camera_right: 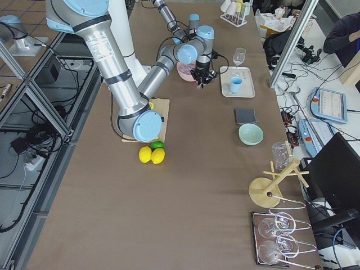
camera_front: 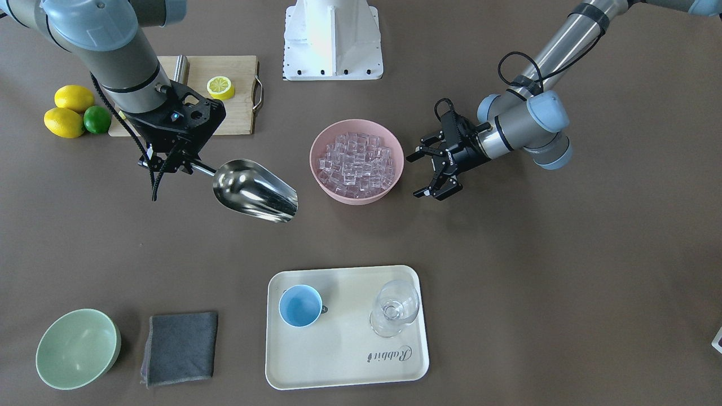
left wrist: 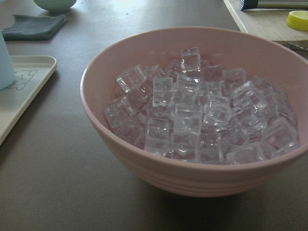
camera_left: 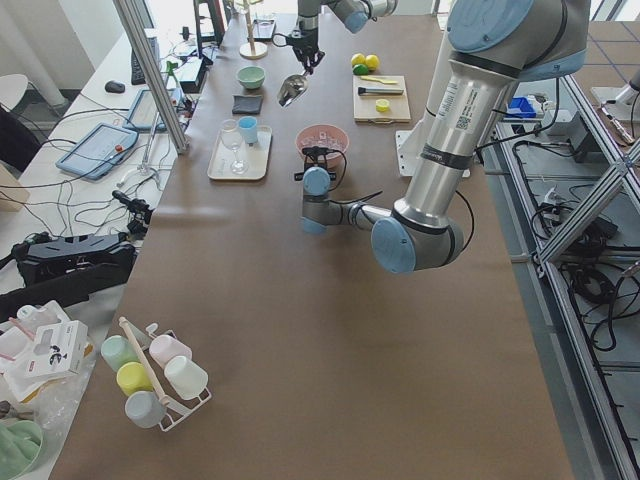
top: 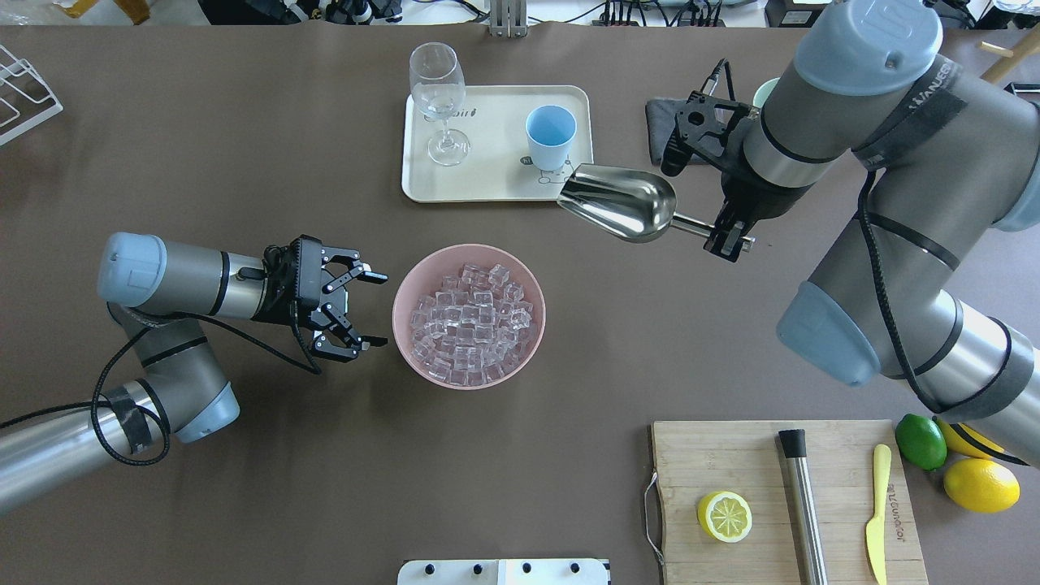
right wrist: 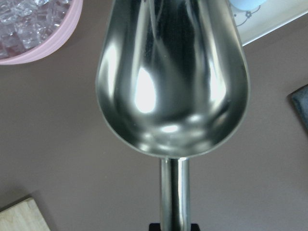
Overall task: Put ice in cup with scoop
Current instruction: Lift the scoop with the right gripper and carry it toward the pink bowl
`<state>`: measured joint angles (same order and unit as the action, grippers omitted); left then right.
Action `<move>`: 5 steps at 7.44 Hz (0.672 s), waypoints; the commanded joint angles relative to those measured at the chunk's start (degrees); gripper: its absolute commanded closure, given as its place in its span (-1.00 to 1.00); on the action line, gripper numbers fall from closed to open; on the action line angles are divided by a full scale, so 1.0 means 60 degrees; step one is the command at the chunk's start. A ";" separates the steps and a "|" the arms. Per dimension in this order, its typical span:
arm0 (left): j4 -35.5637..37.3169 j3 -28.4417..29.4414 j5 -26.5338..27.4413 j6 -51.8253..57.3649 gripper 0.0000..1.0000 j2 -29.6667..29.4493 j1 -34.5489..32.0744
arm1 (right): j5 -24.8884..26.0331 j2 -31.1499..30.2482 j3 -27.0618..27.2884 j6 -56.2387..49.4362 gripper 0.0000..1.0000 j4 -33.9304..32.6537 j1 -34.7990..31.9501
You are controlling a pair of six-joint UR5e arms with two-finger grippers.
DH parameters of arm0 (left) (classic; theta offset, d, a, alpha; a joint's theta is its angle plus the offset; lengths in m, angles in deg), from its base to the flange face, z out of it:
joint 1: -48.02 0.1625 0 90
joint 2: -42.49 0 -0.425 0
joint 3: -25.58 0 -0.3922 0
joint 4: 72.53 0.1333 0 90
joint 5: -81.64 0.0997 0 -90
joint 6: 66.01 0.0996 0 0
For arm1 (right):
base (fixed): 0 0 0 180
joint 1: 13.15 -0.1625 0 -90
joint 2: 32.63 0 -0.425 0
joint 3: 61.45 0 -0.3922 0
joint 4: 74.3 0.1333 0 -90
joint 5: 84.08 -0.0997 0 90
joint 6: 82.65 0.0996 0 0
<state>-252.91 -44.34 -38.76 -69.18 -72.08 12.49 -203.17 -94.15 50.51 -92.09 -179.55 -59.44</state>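
Ice: lots of clear little cubes (top: 470,333) sit in a heap inside the pink bowl (top: 422,272). The heap comes up close to the rim.
Pink bowl: it stands in the middle of the brown tabletop (top: 244,162), between the two arms.
Scoop: the shiny scoop (top: 626,207) is held up over the tabletop, between the pink bowl and the tray. Its trough is empty. Its open front end points to the robot's left and is near the tray's corner in the overhead view.
Right end effector: the right end effector (top: 729,240) is pinching the scoop's thin handle, with its fingers pressed on both sides.
Left end effector: the left end effector (top: 378,310) has its fingers spread wide and holds nothing. It is low, just beside the pink bowl on the robot's left, and points at the bowl's side.
Cup: the light-blue cup (top: 550,134) stands upright on the tray (top: 487,183). Its inside shows plain blue.
Glass: a clear glass with a stem (top: 437,97) stands on the same tray, apart from the cup.
Cutting board: a wooden board (top: 764,455) lies near the robot's right side. On it are a lemon half (top: 724,516), a steel rod (top: 803,504) and a yellow knife (top: 876,520).
Fruit: two lemons (top: 981,484) and a lime (top: 920,441) lie together just beside the board.
Far side: a pale green bowl (camera_front: 77,348) and a folded grey cloth (camera_front: 180,348) lie side by side, beside the tray.
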 commanded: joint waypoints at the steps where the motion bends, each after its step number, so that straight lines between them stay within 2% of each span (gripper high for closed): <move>1: -0.0010 0.0024 0.0027 -0.0015 -0.96 -0.0050 0.0033 | -0.0265 0.0015 0.0529 0.0182 1.00 -0.1134 0.0665; 3: -0.0010 0.0024 0.0027 -0.0059 -0.96 -0.0080 0.0048 | -0.0207 0.0406 0.1260 0.0241 1.00 -0.2709 0.1005; 5: -0.0010 0.0024 0.0027 -0.0247 -0.96 -0.0109 0.0150 | -0.0090 0.1605 0.1219 0.0241 1.00 -0.4437 0.1283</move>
<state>-252.97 -44.25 -38.60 -69.55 -72.58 12.87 -204.28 -89.99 57.67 -90.68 -197.69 -53.18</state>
